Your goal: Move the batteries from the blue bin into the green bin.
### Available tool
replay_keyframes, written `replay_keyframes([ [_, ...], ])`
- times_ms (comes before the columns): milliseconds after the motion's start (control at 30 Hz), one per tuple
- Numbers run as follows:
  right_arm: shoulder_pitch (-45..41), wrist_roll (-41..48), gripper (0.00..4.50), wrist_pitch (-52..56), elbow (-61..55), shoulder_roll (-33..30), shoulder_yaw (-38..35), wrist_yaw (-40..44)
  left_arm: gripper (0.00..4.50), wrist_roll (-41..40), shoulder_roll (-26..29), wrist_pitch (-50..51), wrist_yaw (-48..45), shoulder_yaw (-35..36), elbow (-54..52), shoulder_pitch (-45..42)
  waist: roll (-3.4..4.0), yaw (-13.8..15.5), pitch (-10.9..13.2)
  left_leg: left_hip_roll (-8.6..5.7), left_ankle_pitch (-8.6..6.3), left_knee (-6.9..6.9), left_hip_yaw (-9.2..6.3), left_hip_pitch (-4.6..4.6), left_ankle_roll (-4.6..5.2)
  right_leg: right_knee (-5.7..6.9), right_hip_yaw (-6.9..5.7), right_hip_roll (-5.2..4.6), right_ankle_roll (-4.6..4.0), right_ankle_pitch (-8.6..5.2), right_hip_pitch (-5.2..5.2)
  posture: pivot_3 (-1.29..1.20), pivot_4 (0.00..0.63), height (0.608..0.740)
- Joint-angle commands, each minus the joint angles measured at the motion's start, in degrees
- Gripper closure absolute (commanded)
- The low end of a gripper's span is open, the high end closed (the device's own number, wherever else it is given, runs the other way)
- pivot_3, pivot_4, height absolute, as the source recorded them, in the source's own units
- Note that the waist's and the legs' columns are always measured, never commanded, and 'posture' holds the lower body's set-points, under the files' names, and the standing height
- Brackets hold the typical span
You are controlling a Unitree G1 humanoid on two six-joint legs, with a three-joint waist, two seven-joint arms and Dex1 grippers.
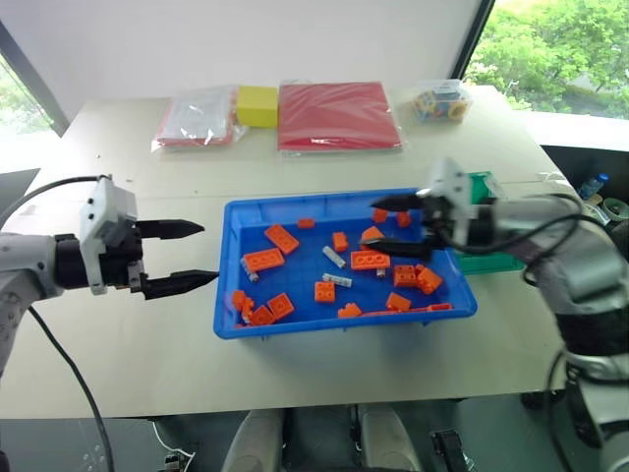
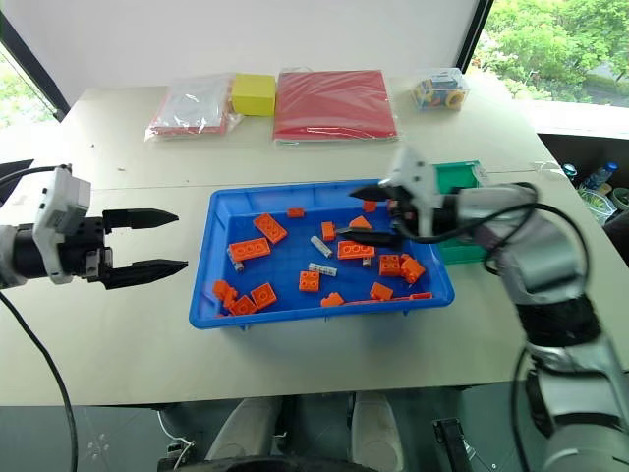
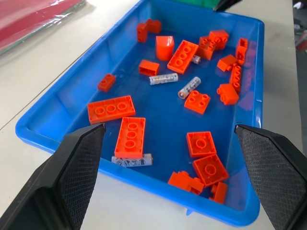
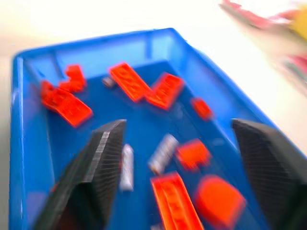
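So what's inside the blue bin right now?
Blue bin: many orange bricks and three batteries visible. The right gripper covers part of it; anything beneath stays unseen.

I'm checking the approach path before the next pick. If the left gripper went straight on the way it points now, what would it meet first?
Probably the near rim of the blue bin: the open left gripper points level at it across bare table. Height is unclear, so it might pass just above the rim.

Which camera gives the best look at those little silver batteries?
The left wrist view: three batteries lie close up among orange bricks in the blue bin. The head views show them small; the right wrist view shows them blurred.
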Motion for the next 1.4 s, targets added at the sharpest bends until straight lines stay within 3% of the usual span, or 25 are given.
replay_keyframes([
  [33, -5.38, -7.08, 0.07, -7.68, 9.16, 5.59, 6.84, 2.13, 0.00, -0.75, 2.24, 0.08, -1.10, 4.39, -2.48, 1.62, -0.03, 0.02, 0.00, -0.01, 0.01, 0.01, 0.00, -0.01, -0.02, 0.02, 0.00, 0.02, 0.00, 0.01, -0.01, 0.00, 0.150, 0.736],
  [267, -14.41, -16.11, 0.07, -19.46, 29.10, 19.79, 14.07, 4.18, 0.00, 0.36, 4.08, -0.53, -2.66, 8.98, -5.43, 8.24, 0.01, -0.10, 0.02, 0.03, 0.09, -0.04, 0.00, -0.02, -0.18, 0.04, 0.00, 0.26, -0.10, 0.17, -0.11, 0.00, 0.150, 0.736],
  [500, -18.81, -21.04, 0.07, -27.36, 41.91, 29.24, 15.06, 4.40, 0.00, -0.21, 3.67, 0.11, -1.50, 10.69, -7.50, 10.06, 0.01, -0.27, 0.02, 0.14, 0.17, -0.06, -0.03, -0.01, -0.39, 0.28, 0.05, 0.44, -0.20, 0.23, -0.27, 0.00, 0.150, 0.736],
  [933, -23.33, -28.03, 0.07, -37.68, 59.03, 35.37, 13.90, 2.97, 0.00, -2.80, 2.35, 1.33, 2.01, 10.93, -8.88, 9.25, 0.01, -1.05, 0.02, 0.35, 0.39, -0.15, -0.04, 0.00, -0.77, 0.81, 0.16, 0.74, -0.45, 0.35, -0.65, 0.00, 0.150, 0.736],
  [1033, -23.58, -28.65, 0.84, -38.47, 60.40, 35.66, 13.39, 2.18, 0.00, -2.81, 2.34, 1.07, 2.02, 10.61, -8.44, 8.91, 0.01, -1.60, 0.02, 0.35, 0.40, -0.18, -0.04, 0.00, -0.79, 0.81, 0.17, 0.75, -0.45, 0.35, -0.65, 0.00, 0.150, 0.736],
  [1200, -23.28, -28.27, 3.33, -37.19, 58.48, 35.67, 11.64, 1.64, 0.00, -2.29, 2.40, 0.15, 1.41, 9.38, -6.47, 7.40, 0.02, -1.71, 0.03, 0.39, 0.41, -0.22, -0.04, 0.00, -0.80, 0.83, 0.17, 0.79, -0.46, 0.35, -0.71, 0.00, 0.150, 0.736],
  [1400, -20.97, -27.75, 3.33, -33.82, 51.46, 33.35, 10.42, 3.39, 0.00, -1.55, 2.14, -1.17, 1.24, 6.14, -4.05, 4.15, 0.02, -1.56, 0.03, 0.39, 0.41, -0.22, -0.03, 0.00, -0.81, 0.84, 0.19, 0.79, -0.47, 0.36, -0.71, 0.00, 0.150, 0.736],
])
